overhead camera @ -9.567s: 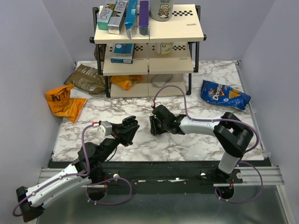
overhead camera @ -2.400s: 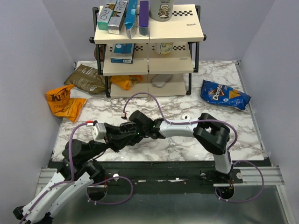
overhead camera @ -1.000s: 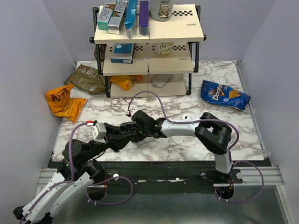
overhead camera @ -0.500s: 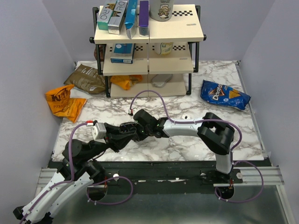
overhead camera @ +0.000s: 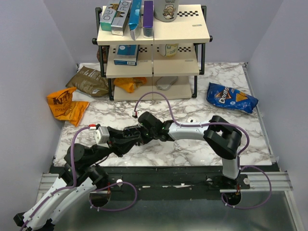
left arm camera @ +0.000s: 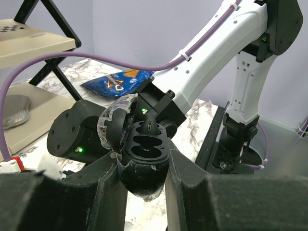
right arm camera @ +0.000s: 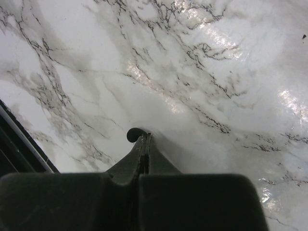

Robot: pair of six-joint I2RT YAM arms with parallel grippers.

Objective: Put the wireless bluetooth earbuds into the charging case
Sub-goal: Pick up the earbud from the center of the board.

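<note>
Left claw clamped open case. Right claw pinched shut, maybe nipping bud at tips. Case needed holding steady, bud squared over empty socket, lowered slowly.

The blue snack bag reads "Doritos"; other lettering is too small to read.

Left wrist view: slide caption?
Left gripper holds the open charging case; shut right gripper down near the table top.
</note>
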